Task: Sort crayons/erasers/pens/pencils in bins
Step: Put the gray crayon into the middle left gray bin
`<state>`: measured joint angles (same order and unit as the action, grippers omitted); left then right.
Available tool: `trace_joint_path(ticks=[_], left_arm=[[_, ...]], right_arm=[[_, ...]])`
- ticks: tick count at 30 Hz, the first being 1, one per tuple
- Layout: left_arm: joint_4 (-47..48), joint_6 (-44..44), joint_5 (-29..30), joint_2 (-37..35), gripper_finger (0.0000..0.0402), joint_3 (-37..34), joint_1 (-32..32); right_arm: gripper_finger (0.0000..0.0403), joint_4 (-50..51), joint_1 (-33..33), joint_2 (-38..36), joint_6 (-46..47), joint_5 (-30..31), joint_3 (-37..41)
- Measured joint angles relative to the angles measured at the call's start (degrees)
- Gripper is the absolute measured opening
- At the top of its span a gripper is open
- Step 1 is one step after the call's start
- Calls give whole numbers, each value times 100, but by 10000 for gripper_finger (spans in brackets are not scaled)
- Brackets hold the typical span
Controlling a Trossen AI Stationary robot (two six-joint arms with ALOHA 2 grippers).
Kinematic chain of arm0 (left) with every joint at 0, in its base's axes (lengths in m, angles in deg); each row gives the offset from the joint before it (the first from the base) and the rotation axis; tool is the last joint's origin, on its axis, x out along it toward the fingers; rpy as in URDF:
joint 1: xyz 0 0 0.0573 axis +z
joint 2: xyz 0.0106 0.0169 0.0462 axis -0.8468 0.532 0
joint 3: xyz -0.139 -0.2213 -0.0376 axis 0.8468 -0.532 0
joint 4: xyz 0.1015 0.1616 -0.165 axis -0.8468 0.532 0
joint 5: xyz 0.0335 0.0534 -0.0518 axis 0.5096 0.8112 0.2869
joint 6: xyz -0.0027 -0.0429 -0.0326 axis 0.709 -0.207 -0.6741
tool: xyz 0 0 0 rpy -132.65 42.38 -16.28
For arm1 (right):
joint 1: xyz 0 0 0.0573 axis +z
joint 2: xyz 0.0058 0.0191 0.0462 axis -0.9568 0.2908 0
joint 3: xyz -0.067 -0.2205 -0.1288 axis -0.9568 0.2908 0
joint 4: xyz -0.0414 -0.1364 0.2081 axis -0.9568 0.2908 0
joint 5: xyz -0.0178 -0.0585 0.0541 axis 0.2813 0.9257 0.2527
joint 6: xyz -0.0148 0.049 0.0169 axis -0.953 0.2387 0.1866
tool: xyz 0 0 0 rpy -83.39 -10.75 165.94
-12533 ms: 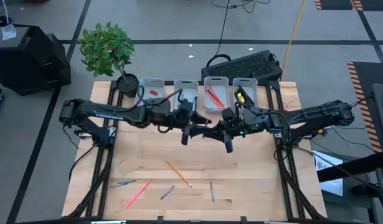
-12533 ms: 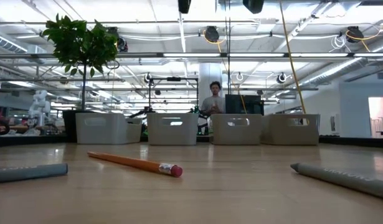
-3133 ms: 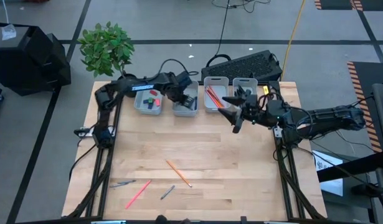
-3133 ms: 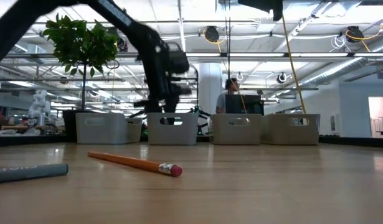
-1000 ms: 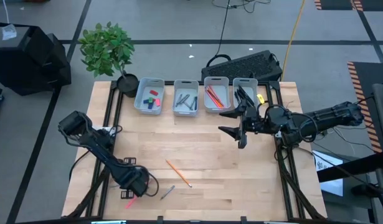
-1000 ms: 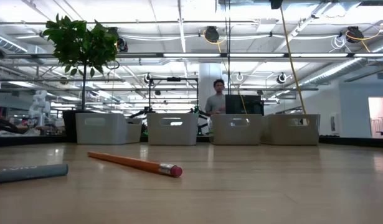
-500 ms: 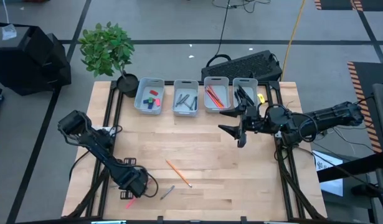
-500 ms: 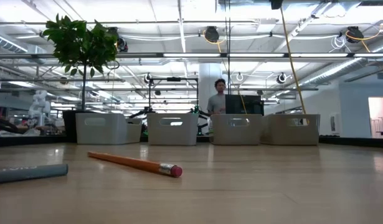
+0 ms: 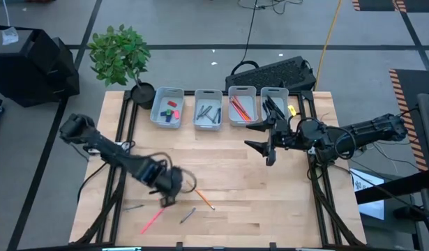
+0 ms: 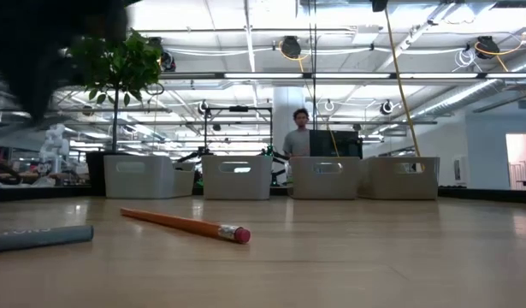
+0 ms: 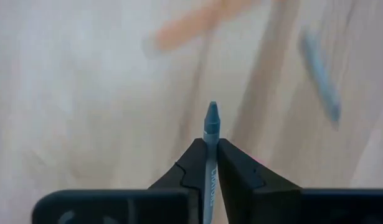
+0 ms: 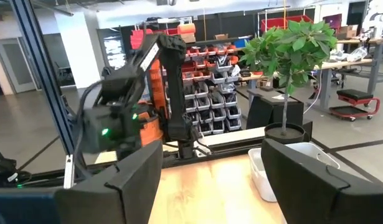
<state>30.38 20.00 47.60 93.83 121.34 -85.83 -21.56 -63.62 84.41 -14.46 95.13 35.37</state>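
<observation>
My left gripper hovers over the near-left part of the table, beside the orange pencil, shut on a grey crayon. Another grey crayon, a pink stick and a short grey stick lie flat on the wood near the front edge. Four bins stand in a row at the far edge. The leftmost holds the erasers. My right gripper hangs open in front of the right-hand bins, with nothing between its fingers. My left gripper pinches the grey crayon between its two fingertips, just behind the crayon's pointed end. The crayon lies along the fingers and its point sticks out past them. The fingers point down at the table, and the crayon looks lifted clear of the wood.
A potted plant stands at the far-left corner and a black case lies behind the bins. A person stands in the room beyond the table. The middle of the table is bare wood.
My left gripper has swung from the near-left corner toward the far edge and the right, up to the orange pencil, moving fast enough to blur. A dark blur of that arm now shows at the low view's upper left. My right arm has kept still for the last second.
</observation>
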Motion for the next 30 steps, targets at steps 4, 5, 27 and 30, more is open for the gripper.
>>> trace_joint_path(ticks=[4,5,27,30], left_arm=[[-50,440,733,-26,35,627,549],[-64,481,851,-12,33,765,680],[-1576,1410,1318,888,23,2801,4415],[-1469,1526,876,1369,23,3137,4881]], right_arm=[[265,136,0,-2,15,-2,0],[265,188,0,0,16,-4,0],[265,3283,2,-857,-475,-308,-6],[265,3389,0,-872,-475,-285,-4]])
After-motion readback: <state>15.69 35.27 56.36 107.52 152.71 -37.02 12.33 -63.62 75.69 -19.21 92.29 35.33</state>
